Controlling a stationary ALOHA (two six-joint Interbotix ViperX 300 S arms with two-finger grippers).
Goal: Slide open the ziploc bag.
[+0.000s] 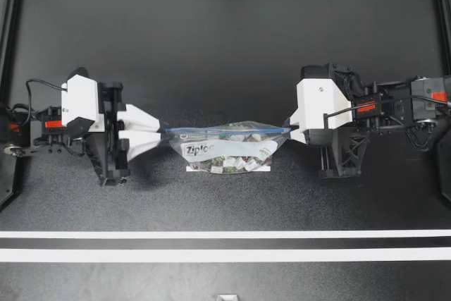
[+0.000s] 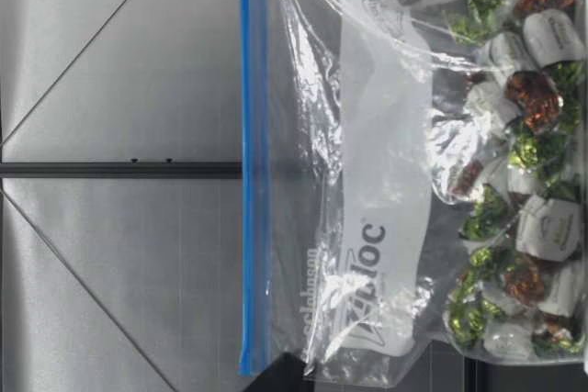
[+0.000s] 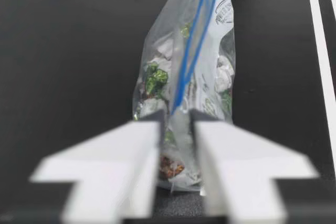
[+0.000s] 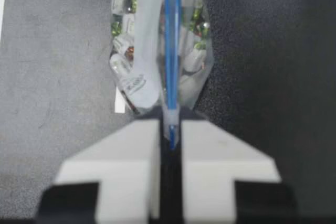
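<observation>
At the left of the top view, my left arm (image 1: 83, 107) reaches in over the dark tabletop (image 1: 225, 40). The left jaws are opening at one end of the ziploc bag (image 1: 227, 147). The left wrist view shows the bag's corner between both fingers (image 3: 113, 166).

The bag sits at mid-frame, strung between the two arms. Its blue zipper strip (image 1: 225, 130) is pulled straight, and the wrapped candies (image 1: 236, 163) sag beneath it. In the low view the strip runs upright to the left of the candies.

At the right, my right arm (image 1: 320, 103) has the right jaws closed almost fully on the strip's other end. I cannot tell whether they hold the slider itself.

The step in hand looks like letting go of the bag. To pull along the zipper well, the left jaws should act as a firm anchor. The right jaws should travel straight along the strip toward them, level and without twisting. That way the slider does not jam and the slackening plastic does not bunch up.
</observation>
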